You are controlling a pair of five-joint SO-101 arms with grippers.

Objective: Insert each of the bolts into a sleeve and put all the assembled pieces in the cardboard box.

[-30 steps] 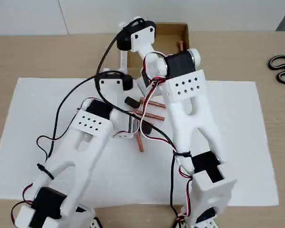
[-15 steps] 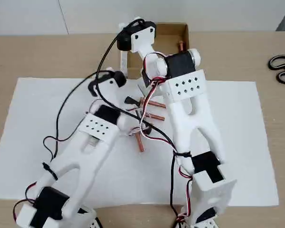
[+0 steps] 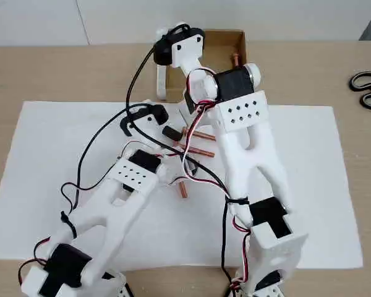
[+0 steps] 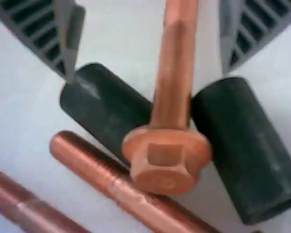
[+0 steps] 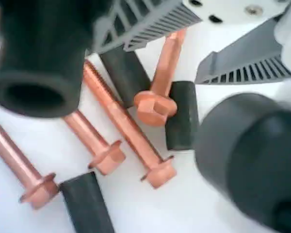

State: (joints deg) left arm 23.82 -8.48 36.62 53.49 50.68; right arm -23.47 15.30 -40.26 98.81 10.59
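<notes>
Spreading under everything was the white sheet (image 3: 55, 161), and on it, between the two arms, lay the pile of loose parts. The right arm (image 3: 241, 124) stretched over that pile toward the cardboard box (image 3: 240, 42), which sat at the sheet's far edge, apart from the loose pieces. Close under that arm's camera hung a black sleeve (image 5: 39, 63), open end showing. Whether anything was clamped on it, I could not tell.

Over the pile sat the left gripper (image 4: 148, 68), jaws apart and holding nothing, one jaw to each side of a copper bolt (image 4: 167, 155). That bolt lay on the sheet, squeezed between two more sleeves, one (image 4: 104, 114) on one flank and another (image 4: 242, 145) on the other, touching both. Its flanged head appeared to lie across the shank of a second bolt (image 4: 111, 179).

It was a tight spot, and the grab looked like the step in hand. One fingertip (image 4: 63, 43) stood right over the end of a flanking sleeve, so I judged a careless close would pinch rubber along with copper. The better play seemed to be centring on the shank, dropping the tips into the narrow gaps beside it, and closing gently. Gripping toward the head would leave the threaded end free for a sleeve. A straight lift would probably keep those round neighbours from rolling off.
</notes>
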